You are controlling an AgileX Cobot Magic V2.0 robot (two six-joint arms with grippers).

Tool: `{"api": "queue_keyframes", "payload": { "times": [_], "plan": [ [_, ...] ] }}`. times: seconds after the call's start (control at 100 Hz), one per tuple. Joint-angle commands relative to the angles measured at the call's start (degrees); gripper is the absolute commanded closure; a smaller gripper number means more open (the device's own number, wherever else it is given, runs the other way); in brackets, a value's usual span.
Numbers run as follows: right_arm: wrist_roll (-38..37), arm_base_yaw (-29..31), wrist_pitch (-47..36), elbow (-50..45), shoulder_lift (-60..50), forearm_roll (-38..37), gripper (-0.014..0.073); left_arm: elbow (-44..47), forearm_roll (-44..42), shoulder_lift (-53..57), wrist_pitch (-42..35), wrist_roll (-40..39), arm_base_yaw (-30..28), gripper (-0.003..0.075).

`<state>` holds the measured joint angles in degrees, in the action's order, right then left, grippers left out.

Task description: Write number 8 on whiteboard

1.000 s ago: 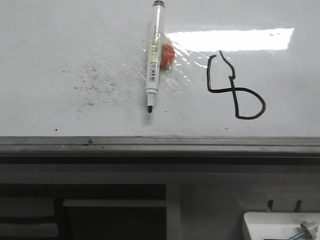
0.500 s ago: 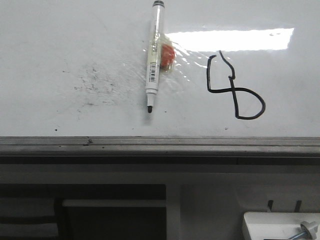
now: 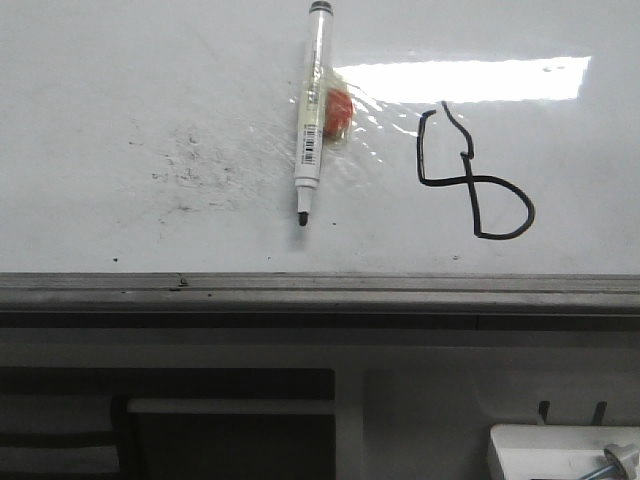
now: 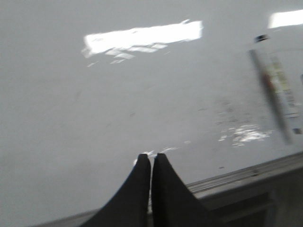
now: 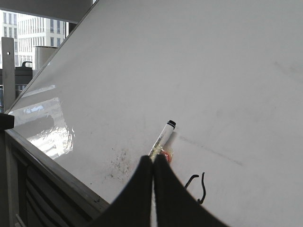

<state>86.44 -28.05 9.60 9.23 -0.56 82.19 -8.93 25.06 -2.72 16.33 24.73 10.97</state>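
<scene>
The whiteboard (image 3: pixel 120 80) fills the upper part of the front view, glossy white, with a bright glare patch (image 3: pixel 470 78) toward its right and a grey edge rail (image 3: pixel 320 290) along its near side. Below the rail stands dark grey moulded furniture (image 3: pixel 420 400) with dark openings, and a white block with a bolt shows at the lower right corner. A marker (image 3: pixel 311 115) lies on the board just left of the glare, its black tip toward the rail and its dark cap end toward the far side; a small orange piece (image 3: pixel 338 110) touches its right side under what looks like clear tape. Left of the marker, faint grey smudges (image 3: pixel 195 165) speckle the board. The number 8 (image 3: pixel 472 175) is drawn in thin black line to the right of the marker, just below the glare, with a squarish upper loop and a rounder lower loop, well clear of the rail. In the left wrist view the left gripper (image 4: pixel 151 158) has its two dark fingers pressed together with nothing between them, over the board near the rail, the marker (image 4: pixel 277 94) blurred off to one side. In the right wrist view the right gripper (image 5: pixel 152 161) is likewise closed and empty, its tips in front of the marker (image 5: pixel 162 138) and part of the 8 (image 5: pixel 198 187).
</scene>
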Motion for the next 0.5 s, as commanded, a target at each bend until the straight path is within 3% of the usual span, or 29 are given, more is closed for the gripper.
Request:
{"api": "queue_keyframes", "payload": {
  "times": [0.0, 0.12, 0.2, 0.27, 0.49],
  "plan": [
    [-0.05, 0.05, -0.51, 1.48, -0.81, 0.98, 0.0658, 0.67, -9.04, -0.7, -6.15, -13.26, -4.5, 0.0741],
    [-0.05, 0.05, -0.51, 1.48, -0.81, 0.98, 0.0658, 4.62, -18.57, -0.7, -6.58, -22.26, -5.59, 0.0741],
    [-0.05, 0.05, -0.51, 1.48, -0.81, 0.98, 0.0658, 7.02, -20.45, -0.7, -7.21, -27.25, -5.59, 0.0741],
    [-0.05, 0.05, -0.51, 1.48, -0.81, 1.06, 0.0658, 8.7, -22.39, -0.7, -8.6, -27.4, -5.59, 0.0741],
    [-0.05, 0.05, -0.51, 1.48, -0.81, 1.06, 0.0658, 10.77, -24.07, -0.56, -2.52, -27.4, -5.59, 0.0741]
  ]
}}
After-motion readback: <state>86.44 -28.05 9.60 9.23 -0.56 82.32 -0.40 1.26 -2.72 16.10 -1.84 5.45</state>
